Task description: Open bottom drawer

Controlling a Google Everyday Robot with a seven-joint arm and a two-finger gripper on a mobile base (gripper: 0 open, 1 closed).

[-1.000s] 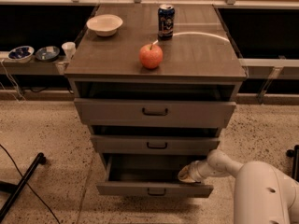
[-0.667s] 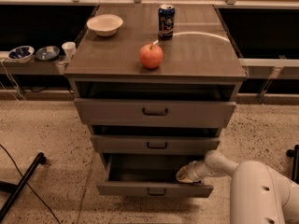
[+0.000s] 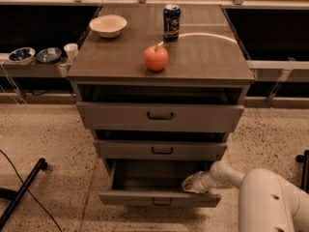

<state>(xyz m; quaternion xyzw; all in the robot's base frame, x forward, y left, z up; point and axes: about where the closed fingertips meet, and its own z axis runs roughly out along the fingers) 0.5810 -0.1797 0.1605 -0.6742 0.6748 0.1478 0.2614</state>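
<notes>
The cabinet has three grey-brown drawers. The bottom drawer (image 3: pixel 159 197) is pulled out well past the two above it, its inside showing, with a small dark bar handle (image 3: pixel 161 202) on its flat front. My gripper (image 3: pixel 191 184) sits at the drawer's right end, just inside and behind the front panel. The white arm (image 3: pixel 270 197) reaches in from the lower right. The middle drawer (image 3: pixel 161 150) and top drawer (image 3: pixel 160 116) each stand slightly out.
On the cabinet top are a red apple (image 3: pixel 156 58), a dark soda can (image 3: pixel 171 21) and a white bowl (image 3: pixel 108 25). Small bowls and a cup (image 3: pixel 71 50) sit on a low shelf at left. A black bar (image 3: pixel 21 190) lies on the floor, lower left.
The gripper has shifted slightly left along the drawer's right end. The bottom drawer is pulled out slightly further than before.
</notes>
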